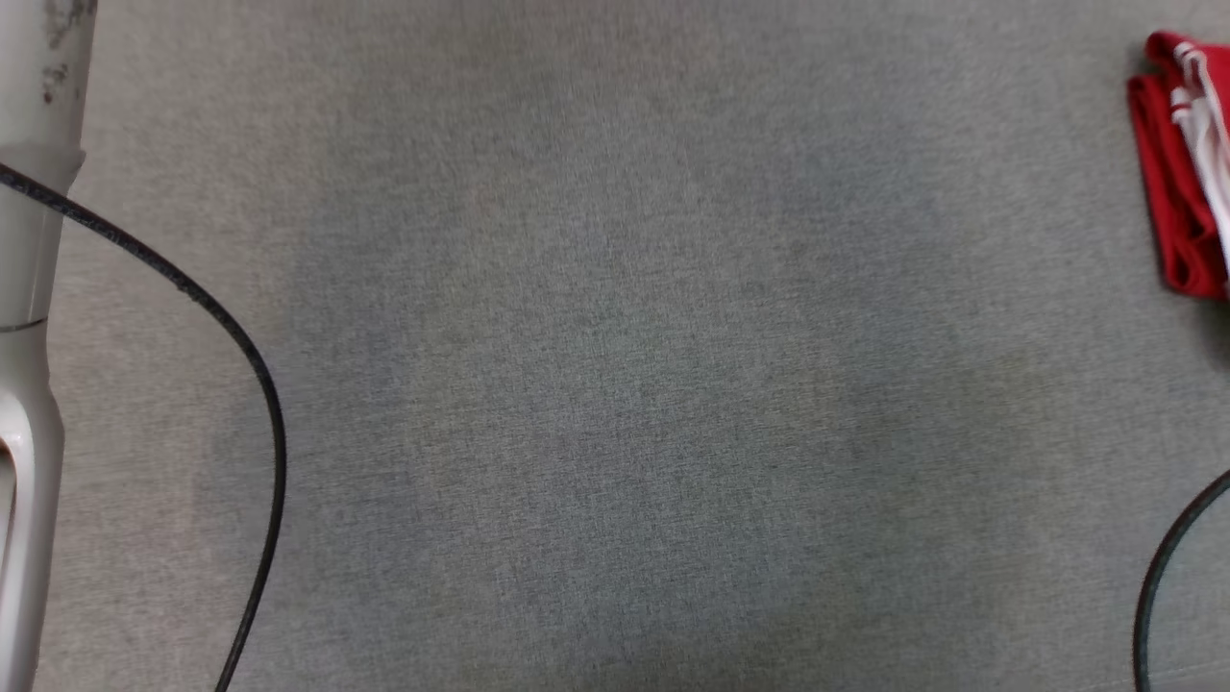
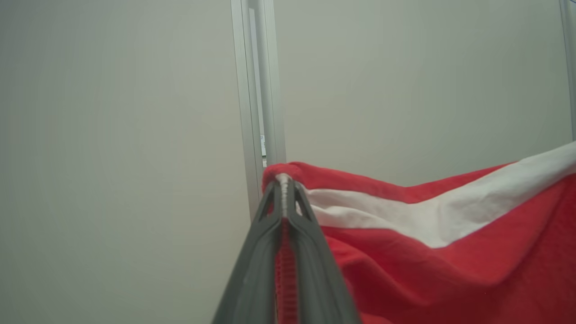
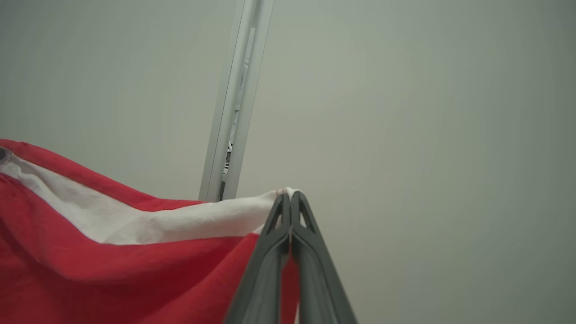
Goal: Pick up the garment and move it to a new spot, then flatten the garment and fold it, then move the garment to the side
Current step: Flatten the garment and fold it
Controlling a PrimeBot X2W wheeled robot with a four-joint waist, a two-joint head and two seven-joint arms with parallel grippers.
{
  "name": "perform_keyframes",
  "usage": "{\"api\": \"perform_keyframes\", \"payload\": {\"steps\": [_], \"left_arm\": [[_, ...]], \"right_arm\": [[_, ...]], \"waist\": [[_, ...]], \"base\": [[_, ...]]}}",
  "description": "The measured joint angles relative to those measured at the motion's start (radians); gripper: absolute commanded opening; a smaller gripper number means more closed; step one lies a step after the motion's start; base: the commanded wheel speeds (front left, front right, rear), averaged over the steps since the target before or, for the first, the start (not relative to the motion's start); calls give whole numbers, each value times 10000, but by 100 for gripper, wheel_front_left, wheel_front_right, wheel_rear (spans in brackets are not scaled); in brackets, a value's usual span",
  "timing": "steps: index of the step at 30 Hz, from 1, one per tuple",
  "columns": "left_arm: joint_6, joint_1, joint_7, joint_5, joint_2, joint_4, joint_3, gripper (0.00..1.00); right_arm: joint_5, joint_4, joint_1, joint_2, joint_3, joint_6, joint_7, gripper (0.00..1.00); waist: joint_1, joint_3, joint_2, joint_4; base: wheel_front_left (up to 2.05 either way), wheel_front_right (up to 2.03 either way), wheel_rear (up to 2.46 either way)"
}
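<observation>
A grey woven table top (image 1: 615, 384) spreads across the head view. In both wrist views a plain pale wall (image 2: 112, 135) stands behind everything.

The garment (image 2: 450, 270) is red with a broad white band (image 2: 427, 216) near its upper edge. It hangs in the air in front of the wall, stretched between the two grippers, and its top edge sags in a shallow curve between them. In the right wrist view the same cloth (image 3: 112, 279) runs off to that view's left and bottom.

A pale forearm (image 1: 29, 288) of the left arm runs up the left edge of the head view. A slim aluminium post (image 2: 258, 90) rises against the wall beyond the cloth.

The left gripper (image 2: 284, 180) is pinched tight on one upper corner of the garment, with red cloth showing in the thin slit between its dark fingers. The right gripper (image 3: 290, 195) is likewise clamped on the other upper corner, where a little white cloth peeks past the fingertips.

A black cable (image 1: 259, 384) curves over the table beside the forearm, and a second cable (image 1: 1158, 567) arcs in at the lower right.

A small folded red cloth (image 1: 1168, 192) with white strips lies on the table at the far right edge, cut off by the frame. Whether it belongs to the held garment cannot be told.
</observation>
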Motion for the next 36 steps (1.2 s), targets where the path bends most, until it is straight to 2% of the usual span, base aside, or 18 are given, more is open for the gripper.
{"api": "perform_keyframes", "payload": {"steps": [4, 8, 13, 21, 28, 36], "left_arm": [[-562, 18, -27, 562, -276, -426, 194, 0], [-1183, 1098, -25, 909, -583, -198, 201, 0], [-1544, 2146, -27, 1434, -817, 238, 19, 0], [-1732, 4034, -27, 1783, -869, 800, -314, 0], [-1791, 5135, -27, 1707, -823, 1404, -1126, 0], [-1791, 5714, -27, 1448, -608, 2531, -2360, 0]], "right_arm": [[-251, -433, 193, 520, -420, 0, -54, 0], [-211, -378, 1375, 713, -368, 0, -52, 0], [15, -136, 2619, 765, -92, 0, -54, 0], [738, 545, 4439, 508, 968, 0, -54, 0], [1350, 1373, 5366, -42, 1676, 0, -54, 0], [2188, 2050, 5917, -384, 3239, 0, -54, 0]], "waist": [[0, 634, 0, -18], [0, 1073, 0, 32], [0, 1218, 0, 219], [0, 724, 0, 374], [0, 77, 0, 583], [0, -649, 0, 719]], "base": [[0, 0, 0], [0, 0, 0], [0, 0, 0], [0, 0, 0], [0, 0, 0], [0, 0, 0]]}}
